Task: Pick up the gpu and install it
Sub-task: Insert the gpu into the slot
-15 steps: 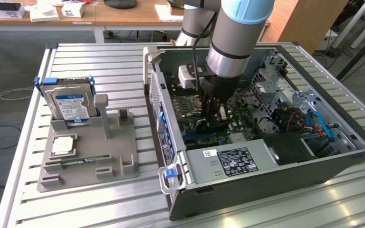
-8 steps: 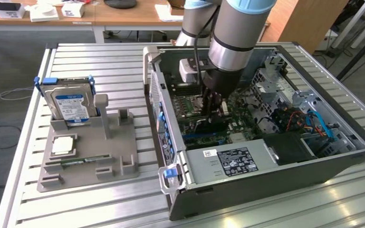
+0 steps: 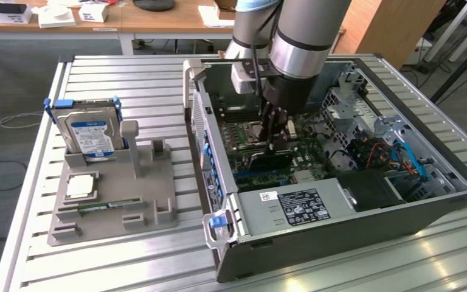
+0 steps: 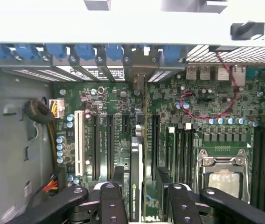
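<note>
Black and flat, the gpu (image 4: pixel 135 182) is seen edge-on in the wrist view, standing upright over the green motherboard (image 4: pixel 226 107) and between the dark metal fingers (image 4: pixel 111 203) of the gripper (image 4: pixel 139 205), whose jaws are partly open around its upper edge. In the exterior view the gpu (image 3: pixel 270 159) stands low inside the open computer case (image 3: pixel 428 207), among the black expansion slots, with the grey arm (image 3: pixel 303 36) reaching down from above. A silver processor socket (image 4: pixel 221 175) with a metal frame is seen on the board beside the card, and red wires (image 4: pixel 202 109) are looped across the board. A grey power supply (image 3: pixel 294 207) with a white label is fitted at the near side of the case. On the exterior view's left, a grey moulded holder (image 3: pixel 112 207) is placed on the ribbed aluminium table (image 3: pixel 120 85); a boxy silver hard drive (image 3: pixel 89 135) with a blue-white label is stood upright in it, and a square processor chip (image 3: pixel 81 185) and a narrow green memory stick (image 3: pixel 100 207) are laid flat nearer. A wooden desk (image 3: pixel 152 18) is set beyond the table on a grey floor.
</note>
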`<state>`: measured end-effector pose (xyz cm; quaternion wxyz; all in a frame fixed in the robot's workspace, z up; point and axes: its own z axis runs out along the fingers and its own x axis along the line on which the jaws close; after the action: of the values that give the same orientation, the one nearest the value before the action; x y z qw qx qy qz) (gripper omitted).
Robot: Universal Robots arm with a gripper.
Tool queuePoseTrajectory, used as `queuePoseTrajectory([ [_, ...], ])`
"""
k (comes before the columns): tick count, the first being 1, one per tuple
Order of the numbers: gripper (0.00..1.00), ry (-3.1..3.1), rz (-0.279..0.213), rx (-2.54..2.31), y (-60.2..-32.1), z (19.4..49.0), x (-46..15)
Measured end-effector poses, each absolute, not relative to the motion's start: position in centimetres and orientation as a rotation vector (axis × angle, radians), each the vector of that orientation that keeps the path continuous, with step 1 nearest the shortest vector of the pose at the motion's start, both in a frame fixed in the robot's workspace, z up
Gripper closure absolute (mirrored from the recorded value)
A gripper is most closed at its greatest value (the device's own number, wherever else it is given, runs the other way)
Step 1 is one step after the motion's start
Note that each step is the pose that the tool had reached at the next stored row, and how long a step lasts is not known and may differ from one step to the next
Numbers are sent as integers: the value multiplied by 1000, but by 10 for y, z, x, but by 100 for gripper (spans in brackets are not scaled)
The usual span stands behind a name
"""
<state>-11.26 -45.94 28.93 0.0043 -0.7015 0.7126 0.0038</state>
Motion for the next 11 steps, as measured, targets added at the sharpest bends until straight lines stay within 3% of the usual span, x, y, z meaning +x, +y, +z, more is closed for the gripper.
queuePoseTrajectory([
  [11, 59, 2233, 12, -2198, -459, 303, -113],
])
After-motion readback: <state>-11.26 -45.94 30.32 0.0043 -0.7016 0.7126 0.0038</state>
